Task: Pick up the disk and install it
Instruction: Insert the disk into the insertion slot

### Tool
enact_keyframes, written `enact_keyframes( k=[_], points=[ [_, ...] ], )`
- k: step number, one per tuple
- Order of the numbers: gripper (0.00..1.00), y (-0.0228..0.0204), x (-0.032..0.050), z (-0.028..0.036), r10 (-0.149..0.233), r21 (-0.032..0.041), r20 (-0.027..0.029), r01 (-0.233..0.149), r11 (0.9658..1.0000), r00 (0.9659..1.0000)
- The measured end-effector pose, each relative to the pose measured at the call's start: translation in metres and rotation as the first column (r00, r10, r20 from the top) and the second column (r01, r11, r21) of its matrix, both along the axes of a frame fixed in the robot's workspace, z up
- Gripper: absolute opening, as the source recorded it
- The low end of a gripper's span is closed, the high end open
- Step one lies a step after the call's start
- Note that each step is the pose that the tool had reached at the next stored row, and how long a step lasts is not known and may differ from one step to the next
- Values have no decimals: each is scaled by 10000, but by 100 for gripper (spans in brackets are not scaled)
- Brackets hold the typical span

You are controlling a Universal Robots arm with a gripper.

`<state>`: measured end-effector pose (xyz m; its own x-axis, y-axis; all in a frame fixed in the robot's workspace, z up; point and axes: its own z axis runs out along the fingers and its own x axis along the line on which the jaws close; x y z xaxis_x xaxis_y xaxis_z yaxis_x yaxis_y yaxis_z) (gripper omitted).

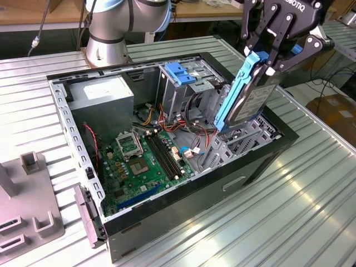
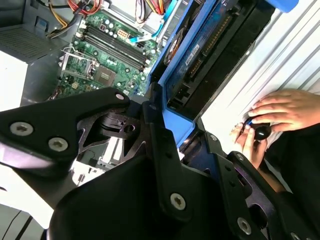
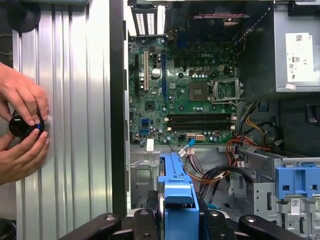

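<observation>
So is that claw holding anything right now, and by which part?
Yes: the gripper is shut on the disk, gripping the upper end of its blue frame, with the disk tilted over the computer case.

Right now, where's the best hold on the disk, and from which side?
Probably its upper end, from above. The disk hangs steeply tilted over the open computer case, lower end at the drive bay, so only the top is free. The pincer is shut there across the blue frame, on its broad flat faces, which give a firm clamping surface.
</observation>
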<state>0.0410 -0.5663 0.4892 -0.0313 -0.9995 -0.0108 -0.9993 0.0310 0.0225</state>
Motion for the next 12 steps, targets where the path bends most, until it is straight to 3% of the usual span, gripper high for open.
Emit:
enact_keyframes(
  k=[9,12],
  points=[
    [37,-25,216,-49,-2,-2,0,2,10000,10000],
    [37,-26,229,-56,-3,-1,0,3,10000,10000]
  ],
)
